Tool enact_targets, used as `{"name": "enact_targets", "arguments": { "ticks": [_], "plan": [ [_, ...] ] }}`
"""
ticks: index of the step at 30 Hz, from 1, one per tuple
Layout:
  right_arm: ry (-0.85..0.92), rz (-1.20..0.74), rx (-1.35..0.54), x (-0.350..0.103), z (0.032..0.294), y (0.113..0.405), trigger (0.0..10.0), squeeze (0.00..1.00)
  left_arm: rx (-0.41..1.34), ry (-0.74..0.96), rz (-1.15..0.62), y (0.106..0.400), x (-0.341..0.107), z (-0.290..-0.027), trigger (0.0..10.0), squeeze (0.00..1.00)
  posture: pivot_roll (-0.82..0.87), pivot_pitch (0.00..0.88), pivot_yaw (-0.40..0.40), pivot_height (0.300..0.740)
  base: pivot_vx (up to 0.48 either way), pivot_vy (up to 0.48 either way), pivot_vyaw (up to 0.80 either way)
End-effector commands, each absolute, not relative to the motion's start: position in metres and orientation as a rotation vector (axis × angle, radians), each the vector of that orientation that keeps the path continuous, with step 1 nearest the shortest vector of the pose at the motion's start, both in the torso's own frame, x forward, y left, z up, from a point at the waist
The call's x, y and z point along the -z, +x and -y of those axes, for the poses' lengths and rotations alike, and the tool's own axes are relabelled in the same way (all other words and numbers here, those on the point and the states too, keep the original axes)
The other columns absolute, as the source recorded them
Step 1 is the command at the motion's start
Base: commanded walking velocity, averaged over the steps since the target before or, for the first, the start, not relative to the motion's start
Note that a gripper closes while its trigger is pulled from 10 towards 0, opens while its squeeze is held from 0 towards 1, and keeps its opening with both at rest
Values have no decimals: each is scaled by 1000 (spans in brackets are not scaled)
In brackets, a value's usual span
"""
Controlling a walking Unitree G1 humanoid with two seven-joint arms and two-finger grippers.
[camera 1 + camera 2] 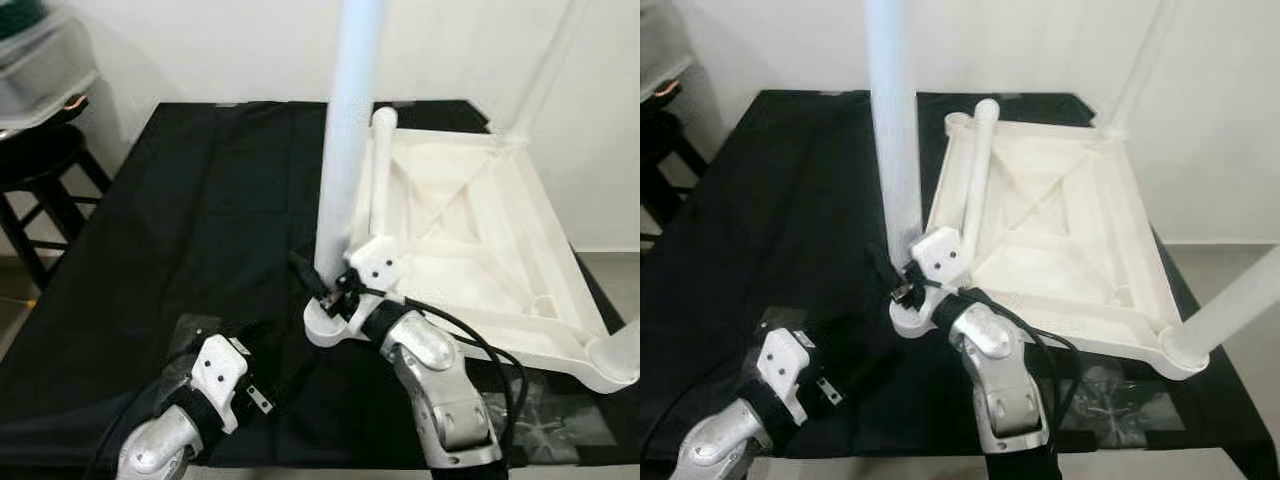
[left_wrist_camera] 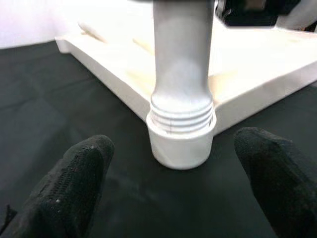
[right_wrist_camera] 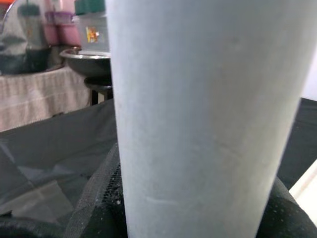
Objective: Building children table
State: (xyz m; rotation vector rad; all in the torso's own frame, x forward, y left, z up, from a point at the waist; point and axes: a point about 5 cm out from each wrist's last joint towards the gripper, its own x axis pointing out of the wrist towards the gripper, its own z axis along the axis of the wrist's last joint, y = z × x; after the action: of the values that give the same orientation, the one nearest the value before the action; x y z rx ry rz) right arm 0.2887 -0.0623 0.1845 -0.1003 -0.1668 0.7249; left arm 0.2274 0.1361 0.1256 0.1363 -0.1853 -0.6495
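Upright in the near-left corner socket of the upturned white plastic tabletop (image 1: 470,230): pale cylindrical table leg (image 1: 345,150), clamped by right gripper (image 1: 322,283). Nearer, beside that socket: left gripper (image 2: 173,188), spread wide, empty.

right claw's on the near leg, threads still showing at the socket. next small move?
Probably keep twisting the near leg with the right claw to screw it down. In the left wrist view several thread rings show above the corner socket of the upturned tabletop, so it looks not fully seated. The left claw is open, short of the socket.
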Motion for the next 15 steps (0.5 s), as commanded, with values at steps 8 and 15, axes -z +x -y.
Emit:
{"name": "enact_targets", "arguments": {
  "ticks": [8, 15],
  "plan": [
    [-150, -45, -730, -150, 66, 293, 10000, 51, 644, 127, 153, 228, -117, -136, 10000, 0, -17, 199, -27, 740, 0, 0, 0],
    [-152, 52, -1151, -180, 62, 292, 10000, 506, 656, 128, 150, 230, -116, -134, 10000, 0, -15, 185, -23, 740, 0, 0, 0]
  ]
}}
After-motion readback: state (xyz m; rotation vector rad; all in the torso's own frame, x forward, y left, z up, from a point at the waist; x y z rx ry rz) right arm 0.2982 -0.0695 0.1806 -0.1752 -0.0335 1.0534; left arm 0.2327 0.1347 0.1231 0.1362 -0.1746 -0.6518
